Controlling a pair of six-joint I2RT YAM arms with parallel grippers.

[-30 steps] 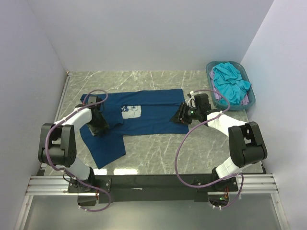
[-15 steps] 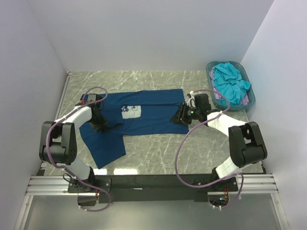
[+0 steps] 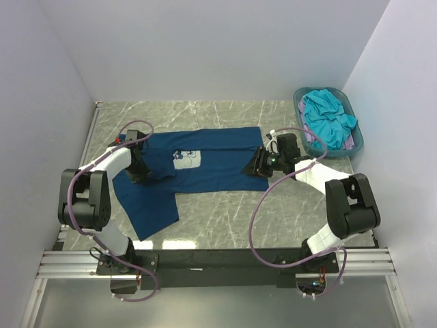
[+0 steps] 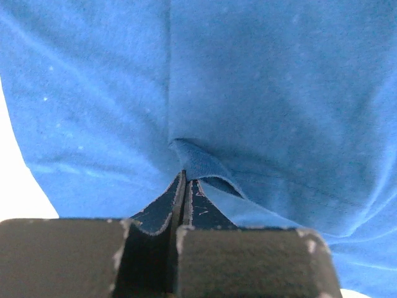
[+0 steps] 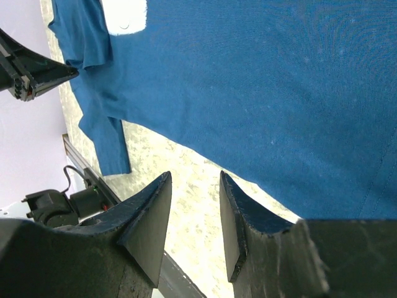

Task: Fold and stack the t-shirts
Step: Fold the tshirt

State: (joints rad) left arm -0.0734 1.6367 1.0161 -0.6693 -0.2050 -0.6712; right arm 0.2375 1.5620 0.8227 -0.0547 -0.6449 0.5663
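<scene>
The dark navy t-shirt [image 3: 218, 160] lies spread on the marble table, its white chest print [image 3: 186, 159] facing up and one part hanging toward the front left. My left gripper [image 3: 136, 171] rests on its left side. Its jaws [image 4: 185, 177] are shut, pinching a raised fold of the navy cloth [image 4: 260, 93]. My right gripper [image 3: 258, 164] sits at the shirt's right edge. It stands part open [image 5: 195, 175] over the navy cloth [image 5: 260, 93], holding nothing. The turquoise t-shirt [image 3: 326, 117] and the pale lilac one [image 3: 312, 142] lie crumpled in the basket.
The teal plastic basket [image 3: 299, 102] stands at the back right corner against the wall. White walls close in the table on the left, back and right. The metal rail [image 3: 218, 260] with the arm bases runs along the near edge.
My left gripper has gone from open to shut on the navy cloth and shifted a little toward the back left. The right arm has not moved.
</scene>
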